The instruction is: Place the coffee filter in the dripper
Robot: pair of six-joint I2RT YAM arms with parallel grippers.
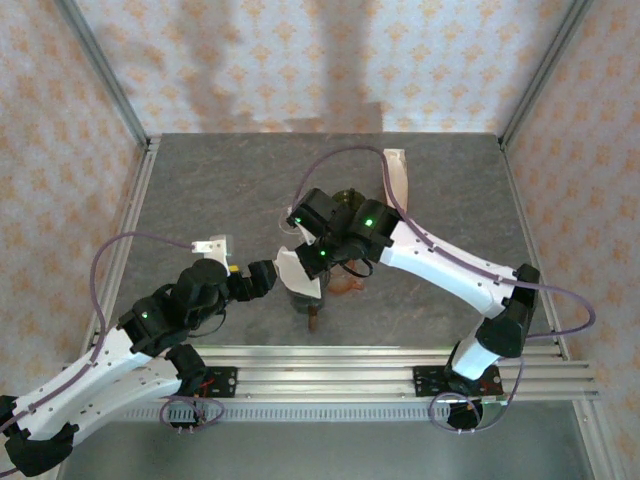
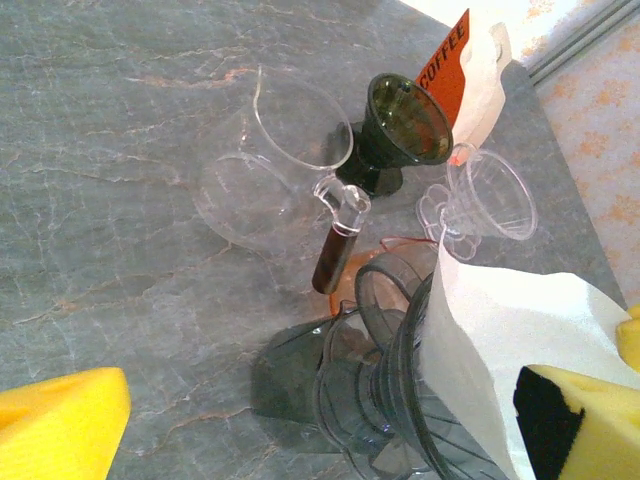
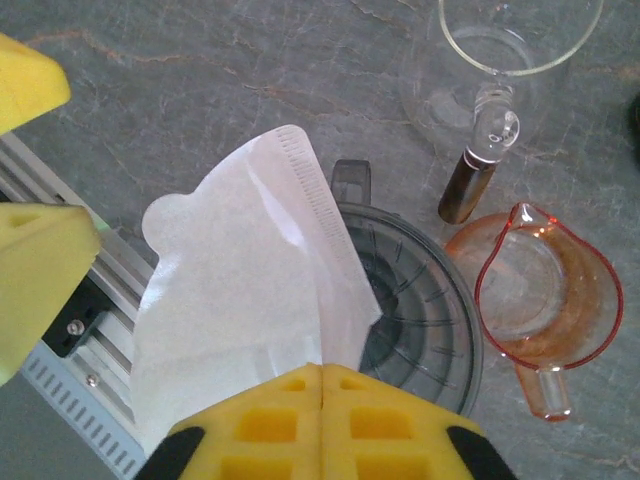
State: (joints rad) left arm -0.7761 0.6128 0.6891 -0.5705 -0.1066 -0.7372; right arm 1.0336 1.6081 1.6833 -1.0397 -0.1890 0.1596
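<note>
Pinches the white coffee filter (image 3: 240,300) by its lower edge with the right tool (image 3: 322,380), yellow pads pressed flat together on the paper. Holds that filter folded flat and slanted across the left rim of the grey dripper (image 3: 420,300), one corner reaching over the ribbed cone and the rest hanging outside, toward the aluminium rail (image 1: 340,365) at the near edge of the table (image 1: 200,190). Does not yet have the paper opened out or seated in the cone. Holds the left tool (image 1: 268,275) wide open just beside the filter, one yellow foam finger (image 2: 65,420) at each lower corner of the left wrist view and the paper standing against the right-hand one; cannot tell whether that finger touches it. Has both tools meeting, seen from above, near the middle of the table, right over the dripper. Finds a glass carafe (image 2: 270,160) with a dark handle just behind the dripper, an orange transparent jug (image 3: 545,300) just beside the grey dripper on its right in the right wrist view, a dark green funnel (image 2: 405,120) and a clear plastic dripper (image 2: 485,195) farther back, and a filter packet (image 2: 450,60) with an orange COFFEE label near the far edge of the table
</note>
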